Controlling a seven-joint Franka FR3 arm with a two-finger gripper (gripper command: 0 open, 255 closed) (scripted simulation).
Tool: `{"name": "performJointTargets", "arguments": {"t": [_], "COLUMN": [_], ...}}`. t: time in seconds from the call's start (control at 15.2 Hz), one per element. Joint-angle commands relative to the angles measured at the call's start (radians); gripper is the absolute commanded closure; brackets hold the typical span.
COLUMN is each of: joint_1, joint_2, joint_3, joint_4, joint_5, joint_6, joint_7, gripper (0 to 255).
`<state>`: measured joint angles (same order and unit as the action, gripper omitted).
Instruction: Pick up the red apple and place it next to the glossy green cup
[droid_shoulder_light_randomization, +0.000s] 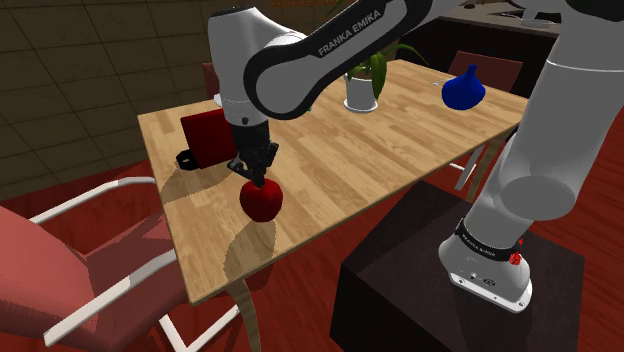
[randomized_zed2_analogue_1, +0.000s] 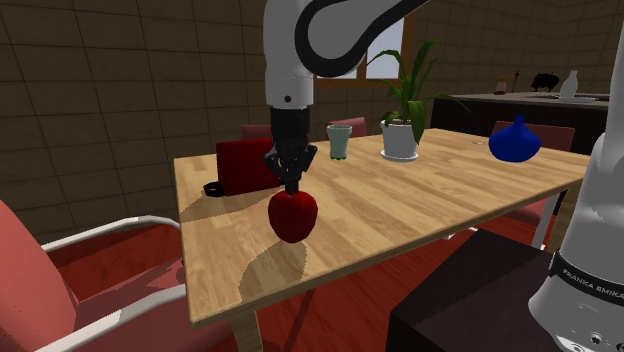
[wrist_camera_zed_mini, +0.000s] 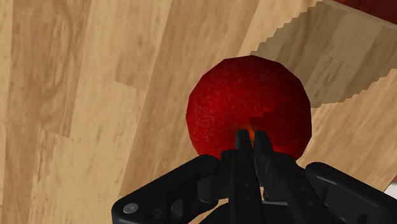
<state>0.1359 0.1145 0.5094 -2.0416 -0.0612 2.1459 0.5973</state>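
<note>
Shoulder view, position: You are seeing the tool (droid_shoulder_light_randomization: 256, 175) pointing straight down onto the top of the red apple (droid_shoulder_light_randomization: 261, 201), which is sitting over the near part of the surface (droid_shoulder_light_randomization: 400, 170), close to its edge.
Shoulder view, hidden: The white arm is crossing in front of the far strip of the surface beside the plant pot (droid_shoulder_light_randomization: 361, 92). You cannot tell here whether the apple is resting on the wood or hanging just clear of it.
Second exterior view, progress: The green cup (randomized_zed2_analogue_1: 339, 141) is standing near the far edge, well apart from the apple (randomized_zed2_analogue_1: 292, 215) under the tool (randomized_zed2_analogue_1: 291, 183). The grasp is looking made, while the carry to the cup and the set-down are still waiting for you.
Second exterior view, hidden: The apple's underside is blending into shadow, so you are getting no firm read on lift.
Wrist view, grip: The tool (wrist_camera_zed_mini: 250, 137) is clamping on the crown of the apple (wrist_camera_zed_mini: 249, 105), its fingers (wrist_camera_zed_mini: 242, 156) standing almost together and pinching a small orange spot, probably the stem.
Wrist view, hidden: The tool's black body is covering the apple's near side.
</note>
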Motion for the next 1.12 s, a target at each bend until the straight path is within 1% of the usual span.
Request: {"name": "performJointTargets", "arguments": {"t": [0.0,0.07,1.06], "joint_1": [0.000,0.000,-0.008], "joint_2": [0.001,0.002,-0.071], "joint_3": [0.000,0.000,0.002], "joint_4": [-0.001,0.000,0.128], "joint_5": [0.000,0.000,0.043], "joint_6": [0.000,0.000,-0.191], "joint_7": [0.000,0.000,-0.030], "gripper": [255,255,255]}}
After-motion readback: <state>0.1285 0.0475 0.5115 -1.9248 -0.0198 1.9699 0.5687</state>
